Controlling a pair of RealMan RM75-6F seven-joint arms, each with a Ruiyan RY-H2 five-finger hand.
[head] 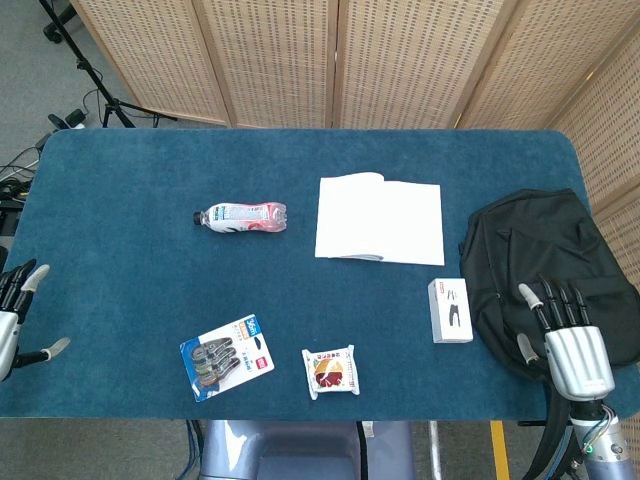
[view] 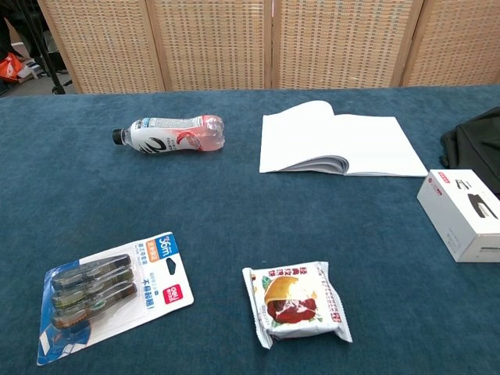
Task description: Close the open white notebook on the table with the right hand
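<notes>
While the white notebook (head: 379, 219) lies open and untouched near the middle of the blue table (head: 120, 200), both hands sit at opposite sides, well apart from it.

Item, right hand (head: 568, 340): over the near side of the black backpack (head: 545, 260), fingers (head: 552, 300) extended and spread, holding nothing.

Item, left hand (head: 12, 320): at the table's far left edge, fingers apart, empty, only partly in frame; neither hand shows in the chest view.

Item, notebook: flat, spine running away from the robot, left leaves slightly bowed up in the chest view (view: 336, 144).

Item, white box (head: 450, 310): between the right hand and the notebook, just beside the backpack.

Also on the table: a lying drink bottle (head: 241, 216), a carded pack of correction tapes, a snack packet (head: 331, 372).

Risks, as judgement:
- A straight reach from the right hand probably crosses the white box and may knock or push it.
- Spread fingers could snag the backpack fabric on departure.
- Thin leaves may slip, so only a few pages turn, not the cover.
- Pressing down could slide the notebook on the cloth instead of folding it.
</notes>
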